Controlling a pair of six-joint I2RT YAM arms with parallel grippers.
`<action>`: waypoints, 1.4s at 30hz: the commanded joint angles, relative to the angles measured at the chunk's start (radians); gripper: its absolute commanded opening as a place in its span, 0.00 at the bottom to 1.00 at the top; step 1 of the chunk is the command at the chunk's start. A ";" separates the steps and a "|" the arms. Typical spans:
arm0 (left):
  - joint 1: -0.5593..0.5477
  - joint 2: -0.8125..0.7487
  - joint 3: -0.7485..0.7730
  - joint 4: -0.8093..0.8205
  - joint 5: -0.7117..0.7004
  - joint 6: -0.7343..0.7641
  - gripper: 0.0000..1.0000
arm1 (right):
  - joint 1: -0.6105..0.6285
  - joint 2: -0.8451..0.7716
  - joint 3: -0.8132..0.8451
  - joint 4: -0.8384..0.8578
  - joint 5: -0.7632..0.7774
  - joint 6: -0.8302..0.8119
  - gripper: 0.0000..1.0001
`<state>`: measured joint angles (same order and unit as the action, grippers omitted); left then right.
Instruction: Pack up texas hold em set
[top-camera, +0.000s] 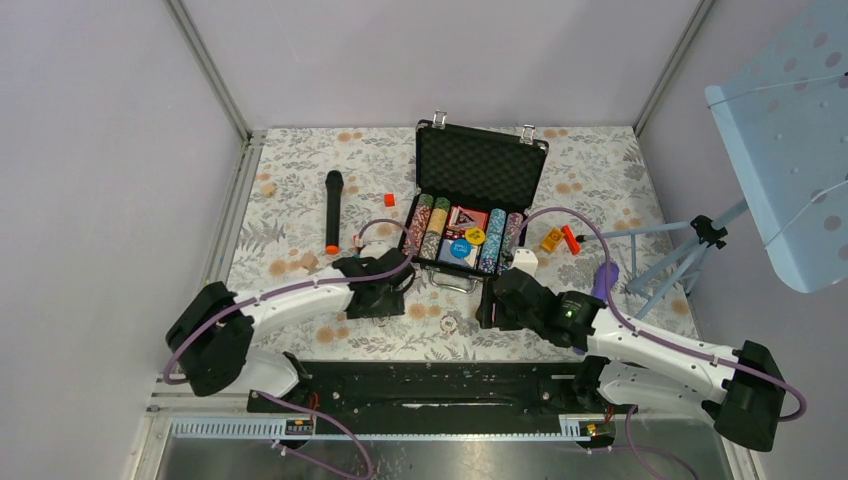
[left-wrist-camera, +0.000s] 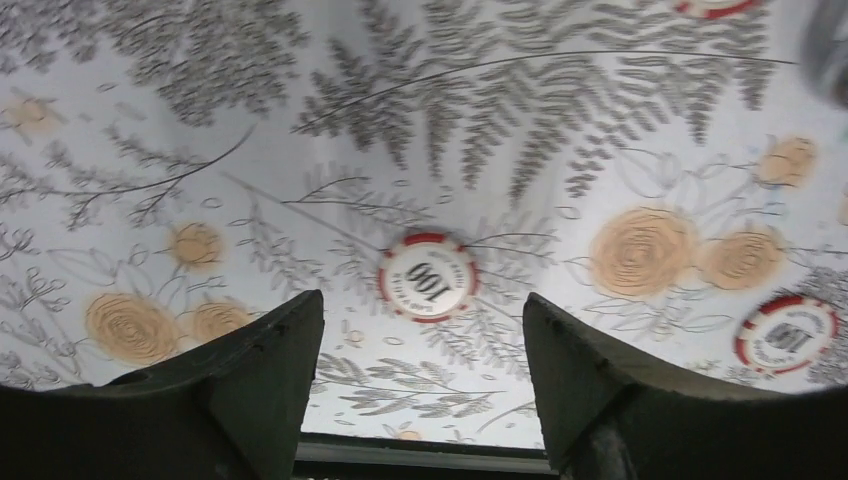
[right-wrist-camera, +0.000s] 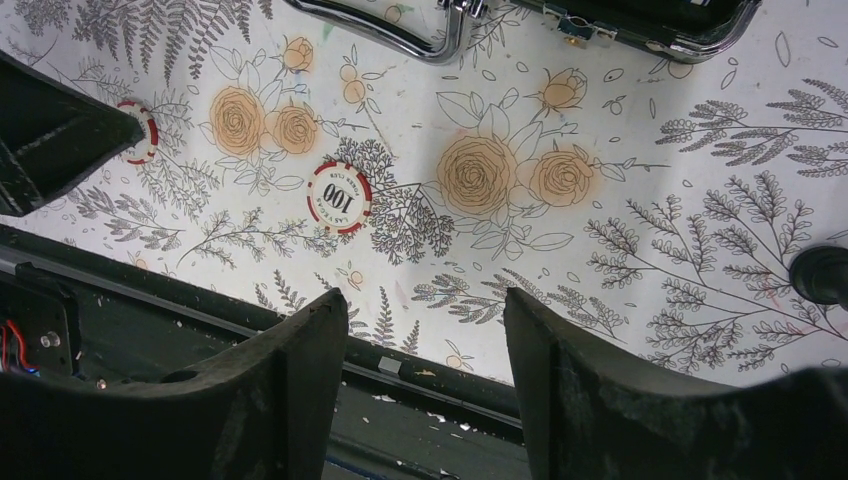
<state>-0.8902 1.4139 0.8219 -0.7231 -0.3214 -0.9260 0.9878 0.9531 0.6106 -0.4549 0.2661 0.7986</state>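
The left fingers (left-wrist-camera: 265, 370), blunt matte-black wedges, stand apart and hold nothing above a round red-and-white chip (left-wrist-camera: 428, 277) lying flat on the floral-printed table (left-wrist-camera: 200, 120). The right fingers (right-wrist-camera: 300, 370), equally dark and apart, hang empty near another chip (right-wrist-camera: 339, 197), short of the chrome handle (right-wrist-camera: 400, 45). Both arms reach low, elbows out, before the open foam-lined case (top-camera: 480, 165), striped chip rows (top-camera: 495, 240) inside.

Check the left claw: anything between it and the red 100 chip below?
Nothing visible. The left claw is open over the red 100 chip, which lies flat on the floral cloth, in line with the gap between the fingers. A second chip lies off to the side, apart.
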 joint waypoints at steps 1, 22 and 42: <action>0.028 -0.085 -0.060 0.055 0.018 -0.014 0.75 | -0.009 0.015 -0.010 0.040 -0.020 0.017 0.66; 0.031 0.068 -0.099 0.153 0.073 -0.007 0.71 | -0.012 0.020 -0.024 0.035 -0.029 0.021 0.66; 0.031 0.067 -0.130 0.172 0.090 -0.004 0.50 | -0.018 0.023 -0.026 0.033 -0.028 0.021 0.66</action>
<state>-0.8600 1.4429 0.7391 -0.6109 -0.2783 -0.9131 0.9794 0.9855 0.5850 -0.4282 0.2329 0.8093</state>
